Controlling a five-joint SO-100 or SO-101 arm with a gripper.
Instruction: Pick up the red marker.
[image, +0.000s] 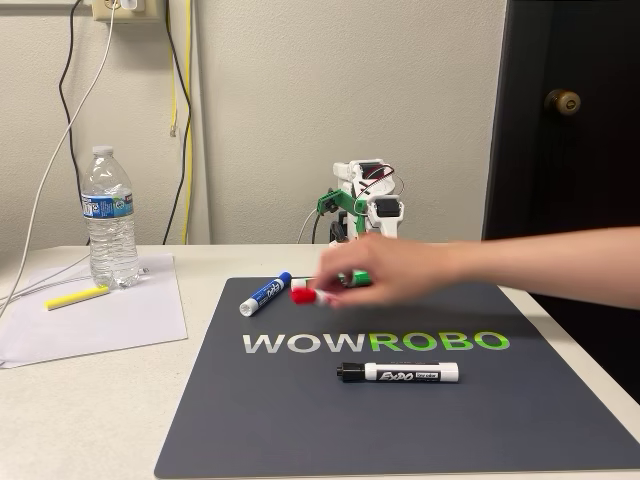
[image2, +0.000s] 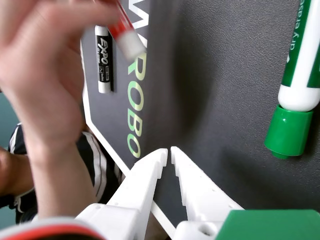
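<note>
A person's hand reaches in from the right of the fixed view and holds the red marker low over the dark mat, just right of the blue-capped marker. In the wrist view the same hand sits at upper left w/ the marker's red-and-white barrel poking out of the fingers, next to the black-capped Expo marker. The green-capped marker lies at the right edge of that view.

The gripper hangs at the back edge of the mat, behind the lettering, jaws nearly pressed together w/ only a thin slit between the tips, pinching nothing.

The arm sits folded at the back of the mat — so the pick hasn't begun, I'd say. Best approach: wait till the hand lets go and clears out, then re-locate the red marker, since its resting spot and angle aren't settled. Spread the jaws wide first, line them across the barrel, not along it, come down mid-barrel — keep clear of the blue and green neighbours.
</note>
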